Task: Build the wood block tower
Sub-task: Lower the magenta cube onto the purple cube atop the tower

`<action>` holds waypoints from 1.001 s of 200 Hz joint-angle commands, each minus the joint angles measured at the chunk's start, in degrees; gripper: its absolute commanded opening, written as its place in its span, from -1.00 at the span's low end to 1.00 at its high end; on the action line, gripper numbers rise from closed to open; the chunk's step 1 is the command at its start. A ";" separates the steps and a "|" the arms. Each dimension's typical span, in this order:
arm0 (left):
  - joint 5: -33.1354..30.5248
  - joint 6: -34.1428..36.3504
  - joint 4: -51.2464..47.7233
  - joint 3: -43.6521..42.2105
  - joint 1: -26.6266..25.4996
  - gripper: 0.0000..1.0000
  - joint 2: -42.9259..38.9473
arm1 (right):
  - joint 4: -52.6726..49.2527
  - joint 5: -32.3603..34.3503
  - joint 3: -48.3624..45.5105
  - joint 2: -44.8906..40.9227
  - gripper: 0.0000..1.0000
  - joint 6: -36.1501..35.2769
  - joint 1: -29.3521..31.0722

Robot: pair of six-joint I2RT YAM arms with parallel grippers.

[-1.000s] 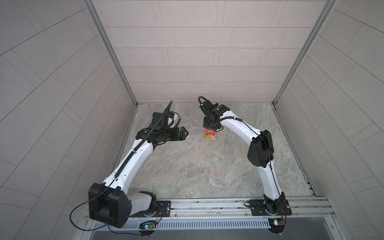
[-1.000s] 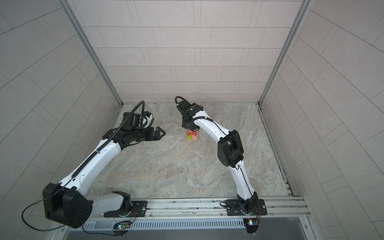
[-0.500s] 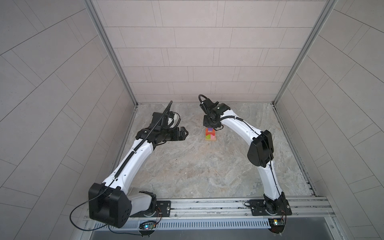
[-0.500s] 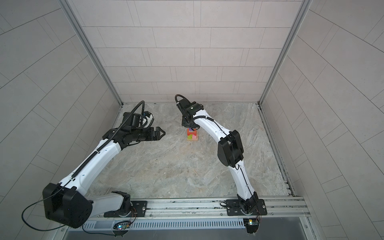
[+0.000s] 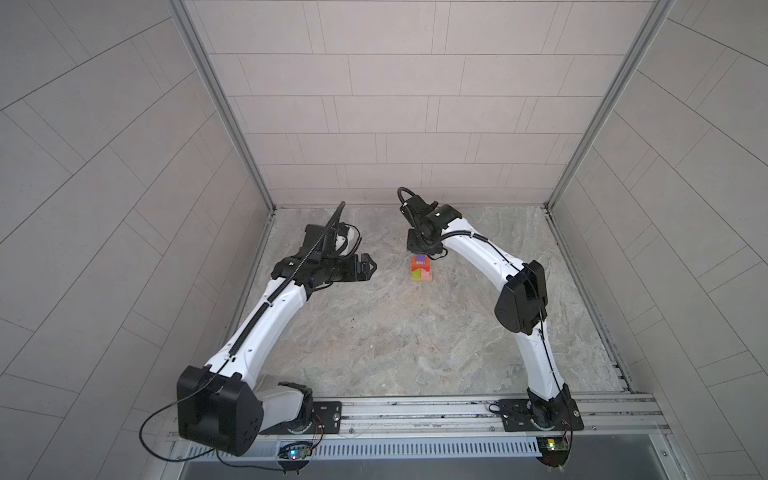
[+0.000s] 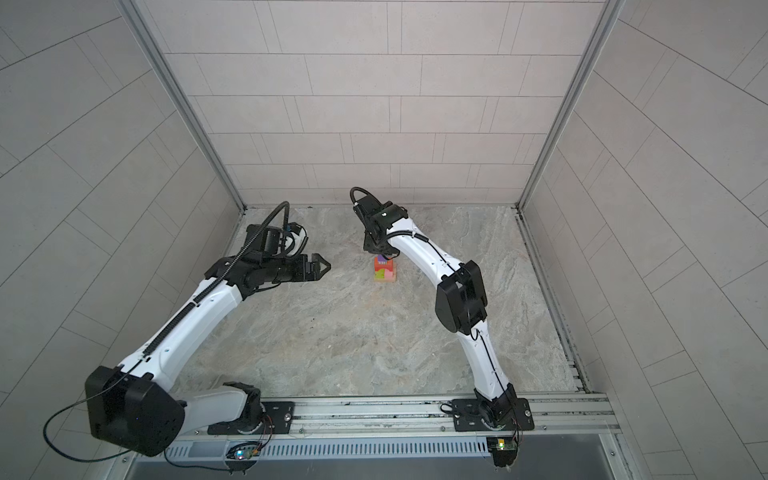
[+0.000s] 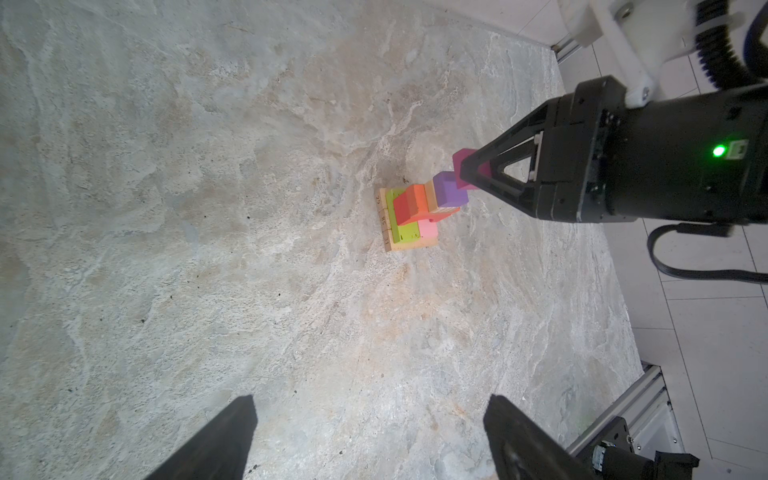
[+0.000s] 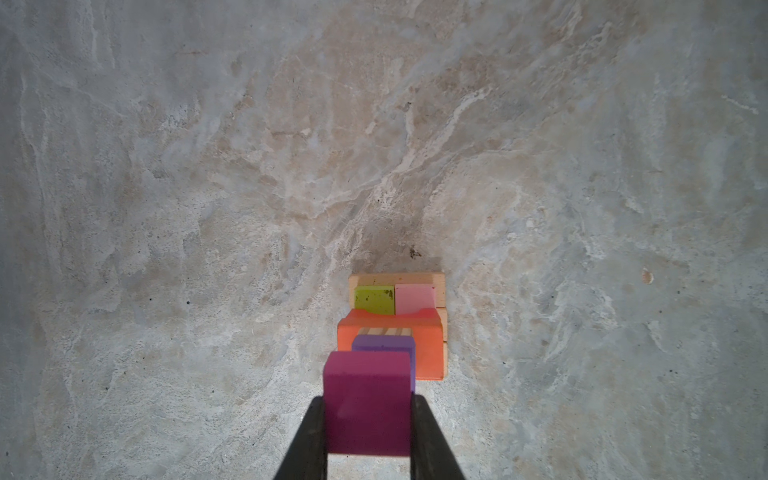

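Note:
The tower (image 5: 421, 272) (image 6: 385, 272) stands on the stone floor at mid-back. In the left wrist view the tower (image 7: 409, 218) shows tan bars at the base, green and pink blocks, then orange and red, a ridged tan piece and a purple cube (image 7: 449, 191) on top. My right gripper (image 7: 471, 172) (image 5: 422, 251) hangs over it, shut on a magenta cube (image 8: 365, 399) (image 7: 461, 160) just above the purple cube (image 8: 384, 344); whether they touch I cannot tell. My left gripper (image 5: 370, 266) (image 7: 370, 415) stands open and empty, left of the tower.
Tiled walls enclose the floor on three sides, with metal corner posts at the back. The arms' base rail (image 5: 415, 409) runs along the front edge. The right arm's elbow (image 5: 521, 301) hangs over the right half of the floor.
The right gripper with the magenta cube has crept slightly toward the back over the tower, and the purple cube now shows below it. The left arm has not moved.

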 commanded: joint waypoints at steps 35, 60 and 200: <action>0.45 -0.02 0.26 -0.58 0.13 0.85 -0.82 | -2.24 1.10 -0.62 -0.06 -0.69 0.05 -0.10; 0.41 -0.01 0.31 -0.56 0.13 0.85 -0.83 | -2.24 1.05 -1.02 0.02 -0.69 0.06 -0.10; 0.41 -0.14 0.34 -0.56 0.12 0.85 -0.90 | -2.42 0.69 -1.75 0.26 -0.69 -0.25 -0.08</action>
